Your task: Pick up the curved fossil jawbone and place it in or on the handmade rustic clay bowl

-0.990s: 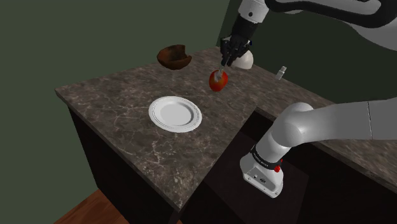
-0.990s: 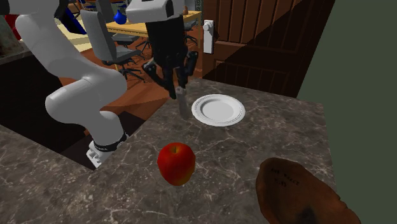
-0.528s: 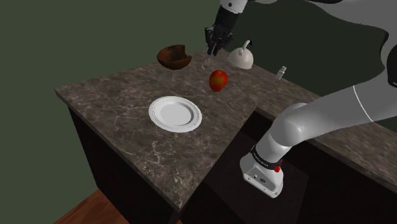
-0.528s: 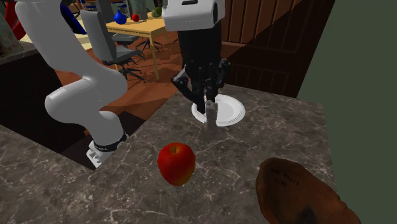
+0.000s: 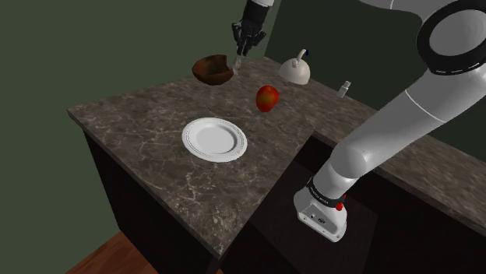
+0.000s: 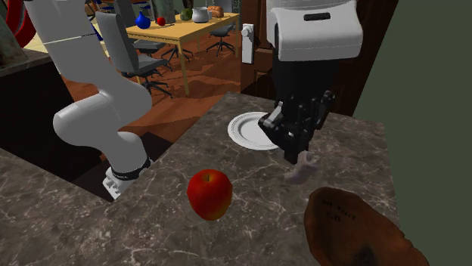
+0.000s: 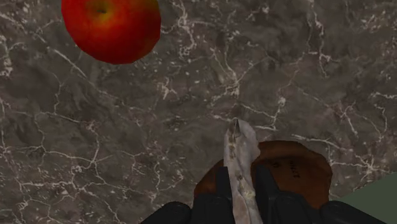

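Jawbone [image 7: 239, 159], pale grey, pinched between the black gripper's [image 7: 242, 183] fingers, hanging over the marble counter [image 5: 140, 117] at the brown bowl's [image 5: 213, 70] right edge in the shoulder view. Red apple [image 5: 267, 98] and white plate [image 5: 214, 139] sit apart nearer
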You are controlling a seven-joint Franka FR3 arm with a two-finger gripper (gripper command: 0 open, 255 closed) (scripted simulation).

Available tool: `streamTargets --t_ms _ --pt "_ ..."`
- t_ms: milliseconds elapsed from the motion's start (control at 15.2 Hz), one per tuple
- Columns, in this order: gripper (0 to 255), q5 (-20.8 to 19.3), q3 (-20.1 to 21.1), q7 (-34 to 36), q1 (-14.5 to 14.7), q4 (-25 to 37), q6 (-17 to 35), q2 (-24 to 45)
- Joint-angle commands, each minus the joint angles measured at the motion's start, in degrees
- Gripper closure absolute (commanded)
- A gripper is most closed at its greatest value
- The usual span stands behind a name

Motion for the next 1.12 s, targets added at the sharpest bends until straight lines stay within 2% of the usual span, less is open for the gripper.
streamTargets --t_ms 0,462,528,594,1056 --pt "255 -0.4 -0.1 -0.2 -0.2 4.9 -0.6 4.4" --pt "255 -2.1 -0.4 -0.7 -0.6 26.3 -4.8 21.7" --pt "255 -2.3 -0.5 -0.8 -0.5 30.1 -5.8 24.4" --pt "255 -2.7 -0.6 -0.9 -0.4 37.3 -8.0 29.5" --pt "255 -2.6 -0.7 -1.0 -0.6 30.2 -2.0 28.2"
